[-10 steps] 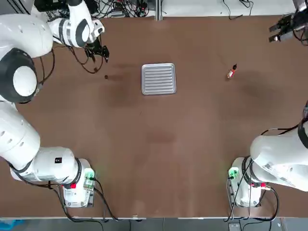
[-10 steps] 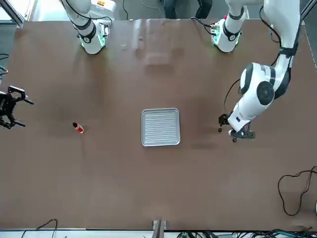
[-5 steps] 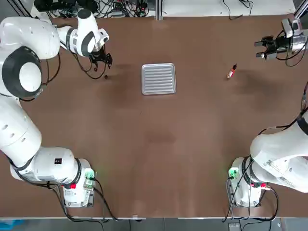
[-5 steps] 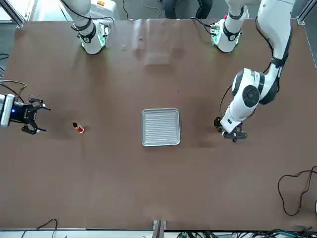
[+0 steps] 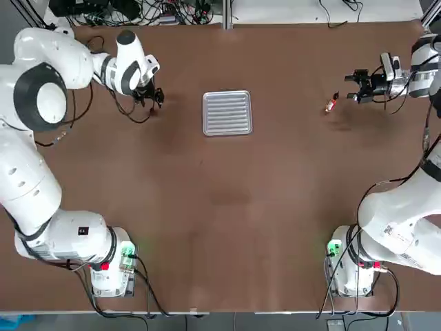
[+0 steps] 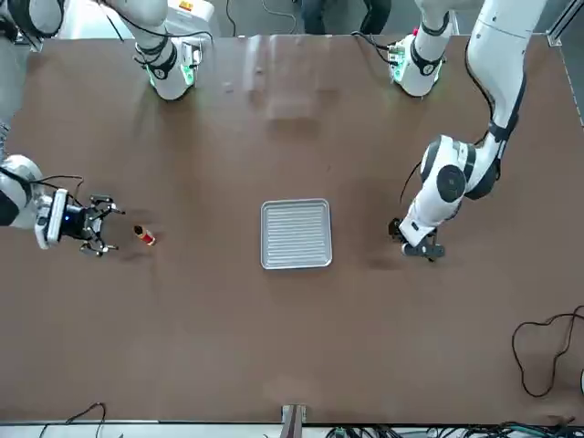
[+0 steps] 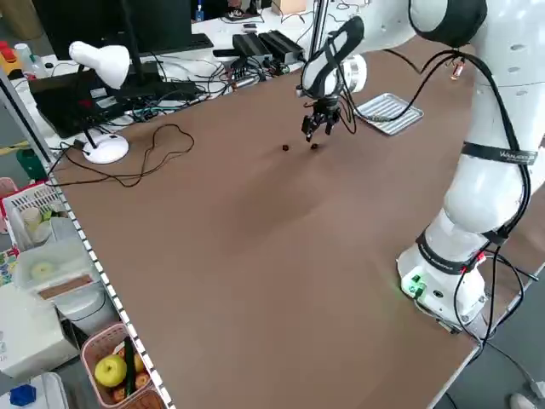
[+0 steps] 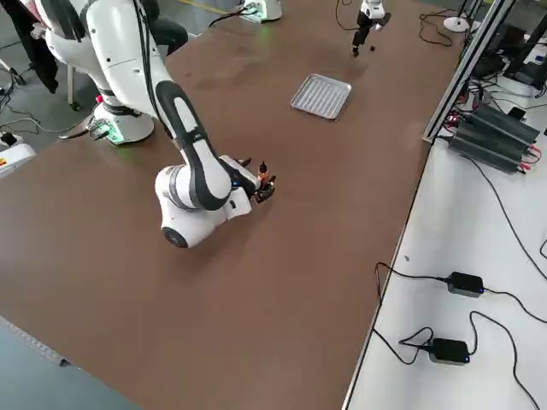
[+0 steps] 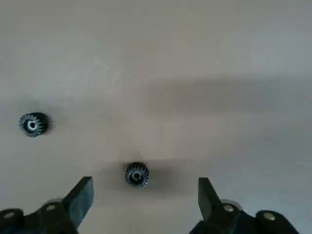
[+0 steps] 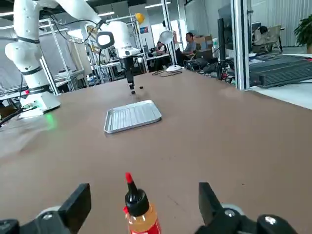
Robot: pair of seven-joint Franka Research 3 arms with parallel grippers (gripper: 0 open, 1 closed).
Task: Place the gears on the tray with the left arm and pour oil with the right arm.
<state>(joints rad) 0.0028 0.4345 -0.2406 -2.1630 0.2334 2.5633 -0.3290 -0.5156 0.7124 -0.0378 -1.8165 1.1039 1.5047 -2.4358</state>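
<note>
Amber oil bottle (image 10: 143,214), red-tipped, upright; toothed black gears (image 9: 137,174); left gripper (image 9: 145,202), right gripper (image 10: 146,207): fingers apart

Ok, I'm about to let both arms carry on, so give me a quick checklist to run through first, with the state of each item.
1. Left gripper open, over the gears: ok
2. Both gears on the table, within the left wrist view: ok
3. Tray bare, ready for gears: ok
4. Oil bottle upright, just ahead of the right gripper's open fingers: ok
5. Bottle gripped for pouring: not ok, fingers apart
6. Oil level inside the bottle: cannot tell
</note>
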